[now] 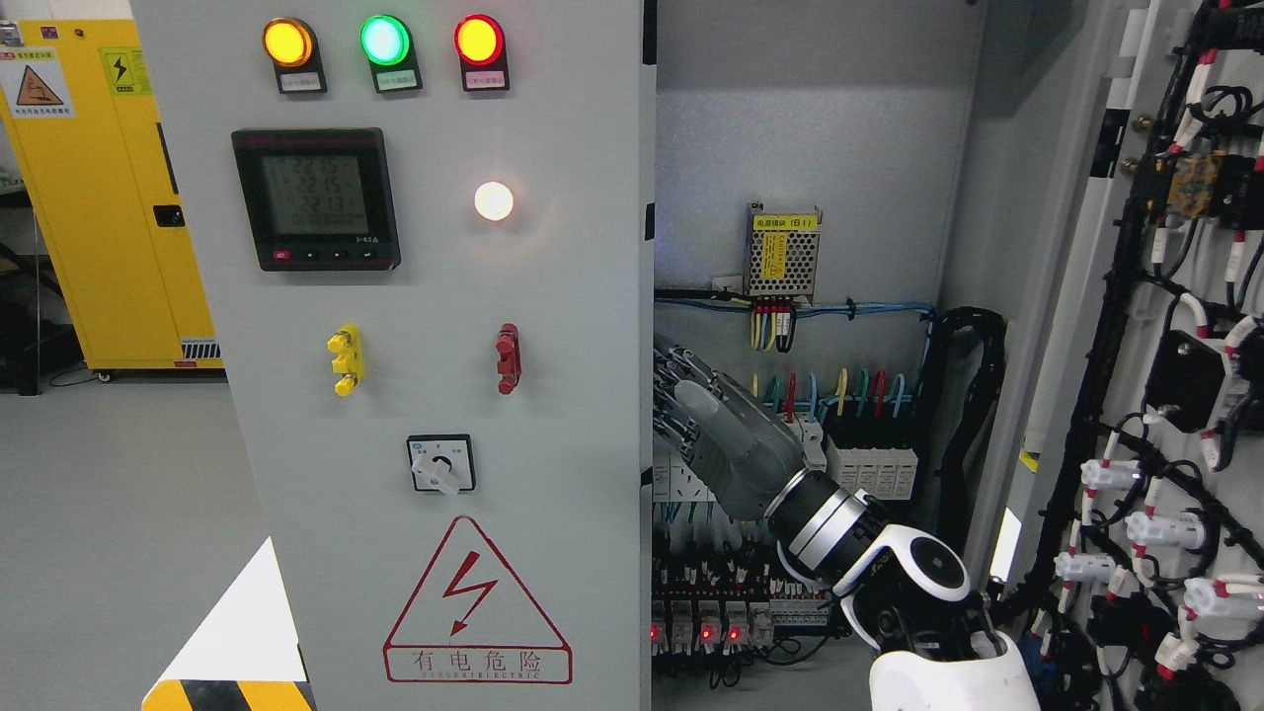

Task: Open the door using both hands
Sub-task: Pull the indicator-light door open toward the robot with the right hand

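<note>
The grey left cabinet door [553,296] carries four lamps, a meter, a rotary switch and a red warning triangle. The right door [1096,296] stands swung open at the right, with its wired inner side showing. My right hand [681,400] reaches up from the lower right, inside the cabinet opening, to the left door's right edge [647,395]. The front of the hand is hidden behind that edge. My left arm is out of view.
Inside the cabinet [839,148] are a power supply [782,252], coloured wires, breakers [869,469] and relays with red lights. A black cable bundle [973,415] hangs near my right forearm. A yellow cabinet [109,197] stands at the far left on grey floor.
</note>
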Tool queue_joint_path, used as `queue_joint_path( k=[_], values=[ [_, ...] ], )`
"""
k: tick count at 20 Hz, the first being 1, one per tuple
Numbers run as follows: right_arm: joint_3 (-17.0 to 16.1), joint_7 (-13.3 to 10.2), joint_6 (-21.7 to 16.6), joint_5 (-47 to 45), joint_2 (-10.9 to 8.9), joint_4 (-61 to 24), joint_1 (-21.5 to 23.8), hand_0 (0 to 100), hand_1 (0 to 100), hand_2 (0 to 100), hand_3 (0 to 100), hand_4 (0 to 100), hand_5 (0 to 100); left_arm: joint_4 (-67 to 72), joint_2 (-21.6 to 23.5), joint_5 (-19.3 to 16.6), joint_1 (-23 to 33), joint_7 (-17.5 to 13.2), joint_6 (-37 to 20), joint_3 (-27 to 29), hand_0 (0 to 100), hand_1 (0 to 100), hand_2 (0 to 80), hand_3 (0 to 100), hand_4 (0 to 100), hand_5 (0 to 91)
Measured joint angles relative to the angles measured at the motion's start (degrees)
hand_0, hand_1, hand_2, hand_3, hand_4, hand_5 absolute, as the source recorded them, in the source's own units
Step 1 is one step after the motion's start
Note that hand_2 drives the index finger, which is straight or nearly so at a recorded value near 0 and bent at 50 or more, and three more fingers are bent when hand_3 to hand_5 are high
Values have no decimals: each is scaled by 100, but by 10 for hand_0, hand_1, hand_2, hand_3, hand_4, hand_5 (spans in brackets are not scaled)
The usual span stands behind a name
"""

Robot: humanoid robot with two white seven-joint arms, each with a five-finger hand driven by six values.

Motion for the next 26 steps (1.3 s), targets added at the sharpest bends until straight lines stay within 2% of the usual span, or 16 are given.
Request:
queue_joint_path(
  k=[7,11,26],
  values=[
    [2,89,79,-27,-2,15,-42,0,500,40,0,0,0,-1,-8,0,0,0,0,-2,120,556,0,0,0,0],
    [4,448,107,-39,4,13,-54,0,500,40,0,0,0,-1,-11,-1,0,0,0,-3,120,556,0,0,0,0],
    [70,398,82,-570,-46,-199,187,0,500,40,0,0,0,-1,-16,-2,0,0,0,-5,120,556,0,0,0,0]
  ],
)
